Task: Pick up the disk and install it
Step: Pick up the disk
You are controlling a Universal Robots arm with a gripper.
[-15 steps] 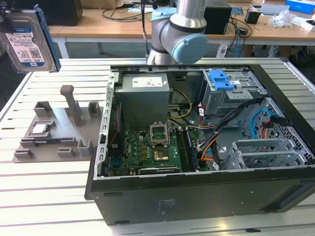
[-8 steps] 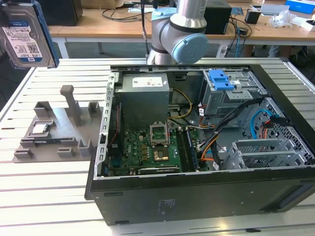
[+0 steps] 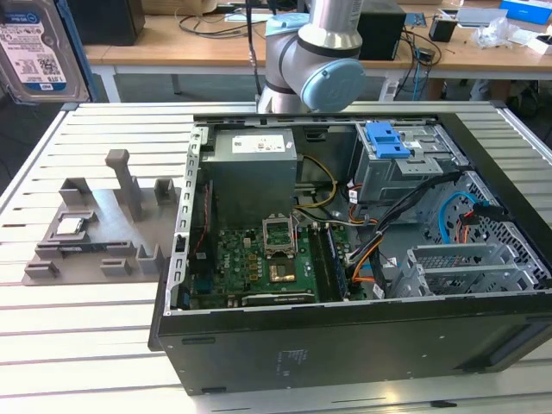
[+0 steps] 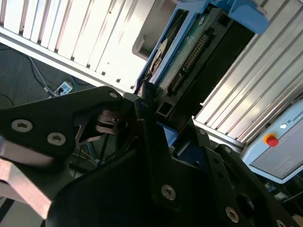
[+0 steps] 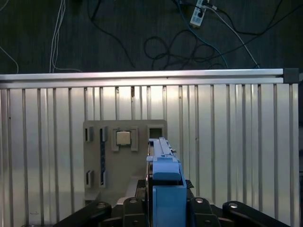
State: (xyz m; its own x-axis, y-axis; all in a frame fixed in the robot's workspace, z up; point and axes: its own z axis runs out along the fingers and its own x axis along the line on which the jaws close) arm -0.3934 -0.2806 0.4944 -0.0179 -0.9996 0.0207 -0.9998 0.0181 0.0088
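The disk [image 3: 34,47] is a silver hard drive with a white, blue-banded label in a blue plastic frame; it hangs in the air at the exterior view's upper left. In the first wrist view the disk [image 5: 165,175] shows edge-on, high above the slatted table. My gripper [image 5: 165,194] is shut on it, with black fingers [image 5: 130,208] on either side. In the second wrist view the disk [image 4: 189,52] shows its connector edge, and my gripper [image 4: 151,120] clamps its lower end.
An open computer case [image 3: 345,345] lies on the table [image 3: 78,336], with a blue bracket [image 3: 385,138] in its drive bay and cables around it. A grey fixture [image 3: 95,224] left of the case holds a small square chip [image 3: 69,227]. The arm's elbow [image 3: 310,52] stands behind the case.
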